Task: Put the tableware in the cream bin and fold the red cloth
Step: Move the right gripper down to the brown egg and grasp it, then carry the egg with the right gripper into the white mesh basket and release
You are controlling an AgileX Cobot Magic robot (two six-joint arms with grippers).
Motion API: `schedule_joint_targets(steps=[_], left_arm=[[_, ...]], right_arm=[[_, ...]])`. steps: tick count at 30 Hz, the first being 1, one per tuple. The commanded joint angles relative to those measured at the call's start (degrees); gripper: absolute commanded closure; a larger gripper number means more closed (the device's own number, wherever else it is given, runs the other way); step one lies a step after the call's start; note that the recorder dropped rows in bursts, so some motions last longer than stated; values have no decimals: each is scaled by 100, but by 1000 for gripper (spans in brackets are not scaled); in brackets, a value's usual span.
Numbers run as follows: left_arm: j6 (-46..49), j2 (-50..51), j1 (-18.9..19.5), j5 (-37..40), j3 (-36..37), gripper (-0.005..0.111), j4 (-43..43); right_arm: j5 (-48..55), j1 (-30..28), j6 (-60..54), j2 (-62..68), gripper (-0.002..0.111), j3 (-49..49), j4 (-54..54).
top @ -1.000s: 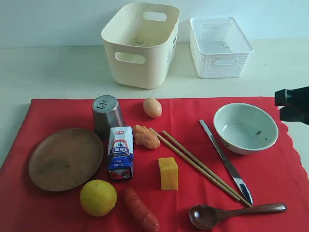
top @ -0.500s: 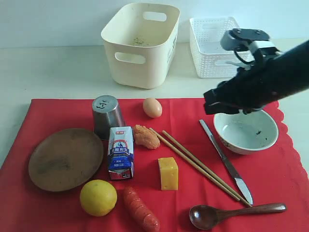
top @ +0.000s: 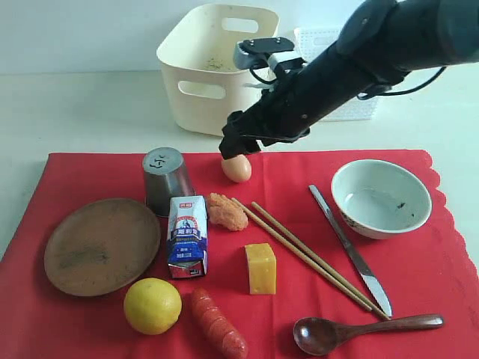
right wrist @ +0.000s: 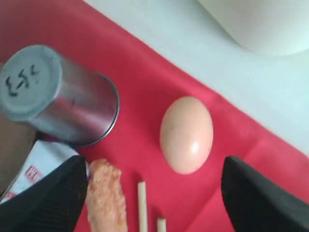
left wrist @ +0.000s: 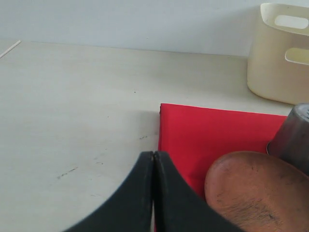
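R fingers (right wrist: 48,198) wide over egg (right wrist: 187,134), hiding its top in ext. view. L fingers (left wrist: 130,203) pressed together, empty, wrist view only.

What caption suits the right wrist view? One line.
Open right fingers hover over an egg on the red cloth, beside an upturned steel cup.

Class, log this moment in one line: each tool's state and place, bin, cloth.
left tool shut, beside red cloth corner | right tool open, over egg | cream bin no items inside | red cloth flat, unfolded
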Motion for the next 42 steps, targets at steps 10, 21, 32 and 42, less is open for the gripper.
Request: schedule_joint_targets(steps=[10,21,32,42], left_arm=[[27,-31,-36,-71,18,105,13],[27,-31,-36,-71,18,105,13],[27,-31,-36,-71,18,105,13],[27,-31,-36,-71,18,105,13]], right_arm=[[-401,26,-34,995,35,-568,266],[-661,214,319,1461,49,-769,-648],[-366,201,779,932,108,-769,-657],[-350,-545,918,17,108,-769,-662]])
